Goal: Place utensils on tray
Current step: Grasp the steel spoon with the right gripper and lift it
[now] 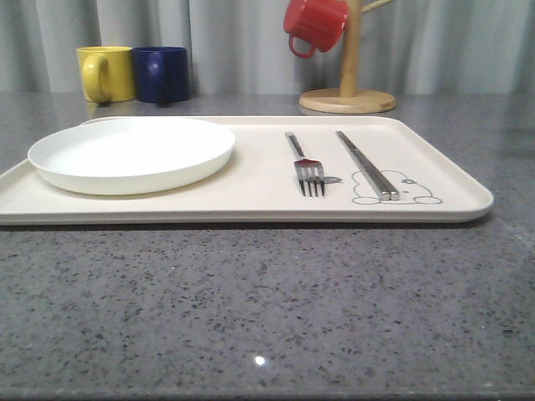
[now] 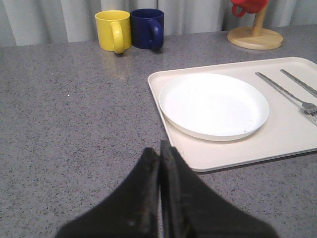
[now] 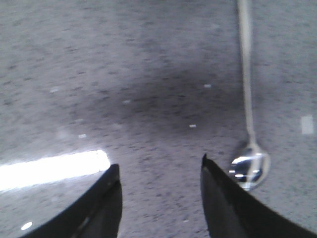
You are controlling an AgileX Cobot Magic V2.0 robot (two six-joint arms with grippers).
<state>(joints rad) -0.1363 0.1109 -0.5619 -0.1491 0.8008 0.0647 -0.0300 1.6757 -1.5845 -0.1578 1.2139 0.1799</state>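
A: Which step was judged to be in hand?

B: The fork (image 1: 308,170) and the chopsticks (image 1: 365,164) were seen lying on the tray (image 1: 251,200), side by side to the right of the white plate (image 1: 132,153). The spoon (image 3: 249,148) was seen lying on the grey countertop (image 3: 148,74), off the tray. So the fetching of the spoon was taken to be the step under way, with two of the three utensils already placed.

A: How were the grippers found?

B: The right gripper (image 3: 159,191) was seen spread apart, nothing between its fingers, low over the countertop. The spoon's bowl lay just beside one finger (image 3: 223,203), outside the gap and not within it. The left gripper (image 2: 159,163) was seen pressed closed on nothing, held over bare countertop near the tray's corner.

A: What was called for next?

B: A sideways shift of the right gripper was thought to be needed, so that the spoon would be straddled by the jaws. A grasp on the slim handle was reckoned safer than one on the rounded bowl, since polished metal lying flat may slip. After that, a lift and a carry to the free strip of the tray beside the chopsticks would be required.

A: Was the spoon's place relative to the tray made out?

B: It could not be told from the wrist view.
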